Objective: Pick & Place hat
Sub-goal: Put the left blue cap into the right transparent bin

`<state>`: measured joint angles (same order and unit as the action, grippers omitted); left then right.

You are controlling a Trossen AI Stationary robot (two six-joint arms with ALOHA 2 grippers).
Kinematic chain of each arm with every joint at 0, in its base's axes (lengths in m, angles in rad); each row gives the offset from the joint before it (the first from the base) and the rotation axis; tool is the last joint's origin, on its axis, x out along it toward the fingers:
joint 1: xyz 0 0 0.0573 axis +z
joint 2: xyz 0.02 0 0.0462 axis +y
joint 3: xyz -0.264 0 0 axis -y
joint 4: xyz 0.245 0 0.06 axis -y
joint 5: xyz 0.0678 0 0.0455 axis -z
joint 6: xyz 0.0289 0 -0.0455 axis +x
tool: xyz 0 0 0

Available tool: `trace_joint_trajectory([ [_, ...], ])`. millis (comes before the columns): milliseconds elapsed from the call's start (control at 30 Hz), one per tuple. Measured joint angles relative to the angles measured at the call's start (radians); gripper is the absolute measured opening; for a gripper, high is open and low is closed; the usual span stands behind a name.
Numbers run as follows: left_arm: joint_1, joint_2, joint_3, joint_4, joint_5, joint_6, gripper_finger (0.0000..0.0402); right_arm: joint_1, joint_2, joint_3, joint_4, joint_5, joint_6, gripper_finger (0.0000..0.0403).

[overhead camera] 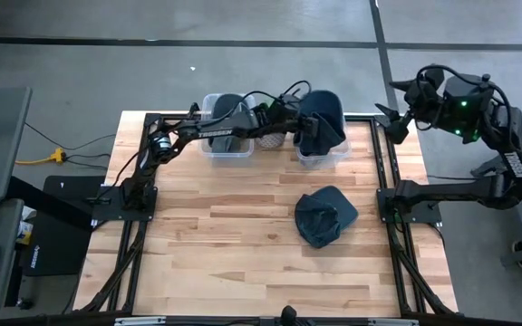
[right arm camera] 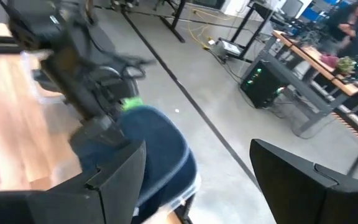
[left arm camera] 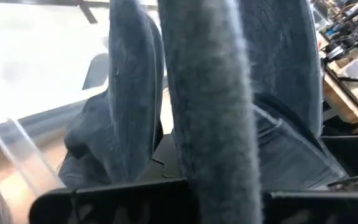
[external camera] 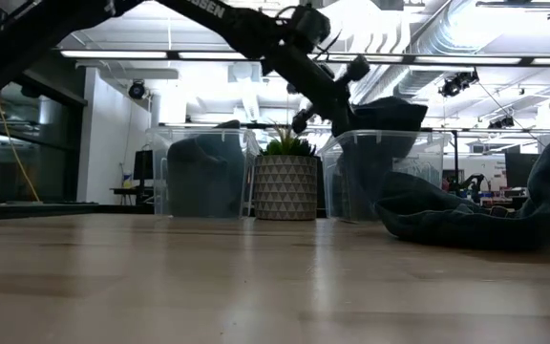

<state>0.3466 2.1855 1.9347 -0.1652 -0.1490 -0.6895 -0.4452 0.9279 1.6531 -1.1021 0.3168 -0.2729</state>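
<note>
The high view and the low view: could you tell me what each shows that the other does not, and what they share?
Only the high view shows the right gripper, open and raised off the table's right rear corner, plus the table frame. Only the low view shows the potted plant clearly, standing between the bins. Both show the left gripper holding a hat over the right bin, and a second hat lying on the table.

A small potted plant [overhead camera: 270, 140] stands at the far edge of the wooden desk [overhead camera: 234, 244]; its patterned pot [external camera: 285, 187] shows plainly in the low view (green spiky leaves on top). A yellow cable [overhead camera: 39, 158] lies on the grey floor [overhead camera: 243, 68] left of the desk. Beyond, the right wrist view shows a workbench [right arm camera: 309, 59] with a person [right arm camera: 353, 18] behind it.
</note>
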Motion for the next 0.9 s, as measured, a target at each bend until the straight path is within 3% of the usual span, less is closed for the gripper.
trace_joint_trajectory([
  [900, 0.000, 0.006, -0.002, -0.019, 0.028, 0.012, 0.0000, 0.000, -0.012, 0.001, -0.001, -0.036, 0.011, 0.0283],
])
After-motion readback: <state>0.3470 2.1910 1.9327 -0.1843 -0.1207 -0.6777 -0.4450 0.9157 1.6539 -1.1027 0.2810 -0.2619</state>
